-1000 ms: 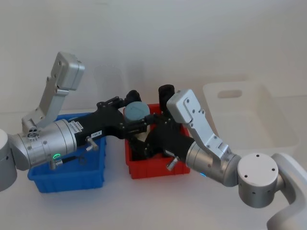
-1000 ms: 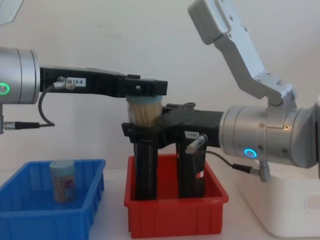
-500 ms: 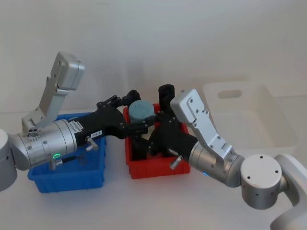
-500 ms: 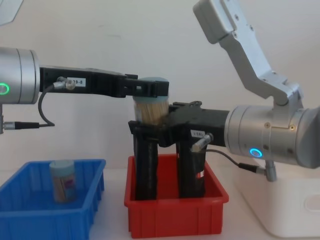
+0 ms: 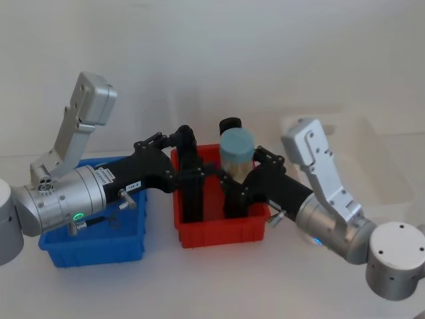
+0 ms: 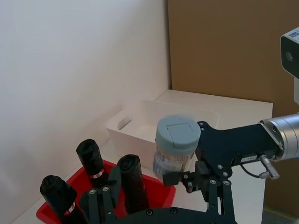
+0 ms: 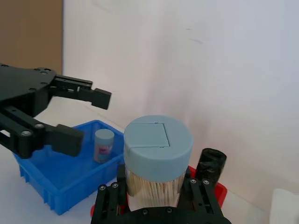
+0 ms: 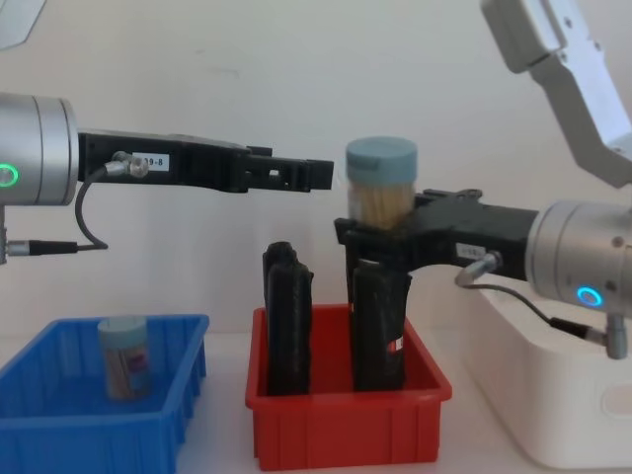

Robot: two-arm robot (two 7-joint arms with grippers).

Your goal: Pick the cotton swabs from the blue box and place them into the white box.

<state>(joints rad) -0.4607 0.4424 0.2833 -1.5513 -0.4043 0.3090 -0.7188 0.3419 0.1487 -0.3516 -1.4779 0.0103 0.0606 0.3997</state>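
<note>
"Progress on the cotton swabs, please. Where is the jar riding?"

"I am holding one jar of cotton swabs (image 8: 381, 188) in the right claw (image 8: 379, 233), whose jaws are clamping the clear body well below the pale lid. The jar is riding upright at the centre of the chest frame. It is hanging above the red bin (image 8: 346, 434) and the tall black objects (image 8: 287, 316) and is not touching them."

"And the left side?"

"The left claw (image 5: 194, 153) is hanging left of centre in the head frame. Its jaws are standing apart and gripping nothing, near the jar but clear of it."

"What is remaining?"

"By my reckoning I am sitting somewhere in the middle. This jar is out of the blue box (image 8: 59, 434) but is not yet reaching the white box (image 5: 372, 169), which is lying toward the right edge of the head frame. I am seeing nothing lying in the part of that tub that is showing. A second jar (image 8: 124, 357) is standing upright in the blue box at the lower left of the chest frame, so at least one more pick is waiting. The left arm is hiding part of the blue box's floor in the head frame, so I am not ruling out others."

"Next?"

"I am judging that the right arm is needing to swing toward the right of the frame, over the tub's rim, before the jaws are letting go."
</note>
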